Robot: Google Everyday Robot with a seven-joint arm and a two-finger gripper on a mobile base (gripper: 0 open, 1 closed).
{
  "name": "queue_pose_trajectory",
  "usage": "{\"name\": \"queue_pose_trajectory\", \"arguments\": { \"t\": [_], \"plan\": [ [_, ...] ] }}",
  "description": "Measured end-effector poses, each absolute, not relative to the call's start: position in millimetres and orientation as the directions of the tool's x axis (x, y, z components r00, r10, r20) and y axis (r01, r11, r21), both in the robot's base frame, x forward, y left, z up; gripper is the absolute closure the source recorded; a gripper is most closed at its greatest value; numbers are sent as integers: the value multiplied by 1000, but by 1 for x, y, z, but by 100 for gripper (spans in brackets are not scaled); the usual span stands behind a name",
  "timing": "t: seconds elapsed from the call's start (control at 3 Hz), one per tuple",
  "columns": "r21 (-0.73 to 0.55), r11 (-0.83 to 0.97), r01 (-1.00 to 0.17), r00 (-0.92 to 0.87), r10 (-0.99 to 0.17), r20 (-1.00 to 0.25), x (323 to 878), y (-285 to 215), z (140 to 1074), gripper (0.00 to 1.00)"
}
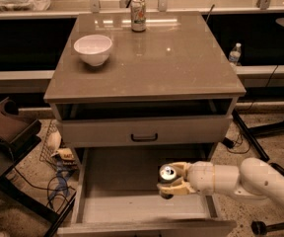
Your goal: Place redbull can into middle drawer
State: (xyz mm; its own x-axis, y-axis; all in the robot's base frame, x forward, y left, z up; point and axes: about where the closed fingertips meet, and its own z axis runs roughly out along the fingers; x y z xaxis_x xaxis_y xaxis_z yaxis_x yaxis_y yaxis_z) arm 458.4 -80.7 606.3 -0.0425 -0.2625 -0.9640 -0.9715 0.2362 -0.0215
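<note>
The redbull can (168, 174) shows mostly as its shiny silver top, held upright in my gripper (170, 180), which is shut on it. The arm comes in from the right. The can hangs over the floor of the open middle drawer (117, 174), right of its centre and a little above the bare floor. The drawer is pulled out wide toward the camera, with low side walls.
A drawer front with a small black handle (144, 137) is shut above the open one. On the cabinet top stand a white bowl (93, 48) and a green-and-orange can (138, 14). A water bottle (234, 54) stands on the right ledge. Cables and clutter (58, 157) lie left.
</note>
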Motion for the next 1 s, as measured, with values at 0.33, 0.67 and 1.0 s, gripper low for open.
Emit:
{"name": "queue_pose_trajectory", "arguments": {
  "t": [0.33,0.67,1.0],
  "plan": [
    [14,231,-973,-72,-244,-967,464,-49,575,100],
    [58,197,-979,-103,-224,-969,466,-16,558,100],
    [58,186,-981,-99,-217,-971,469,-7,553,100]
  ]
}}
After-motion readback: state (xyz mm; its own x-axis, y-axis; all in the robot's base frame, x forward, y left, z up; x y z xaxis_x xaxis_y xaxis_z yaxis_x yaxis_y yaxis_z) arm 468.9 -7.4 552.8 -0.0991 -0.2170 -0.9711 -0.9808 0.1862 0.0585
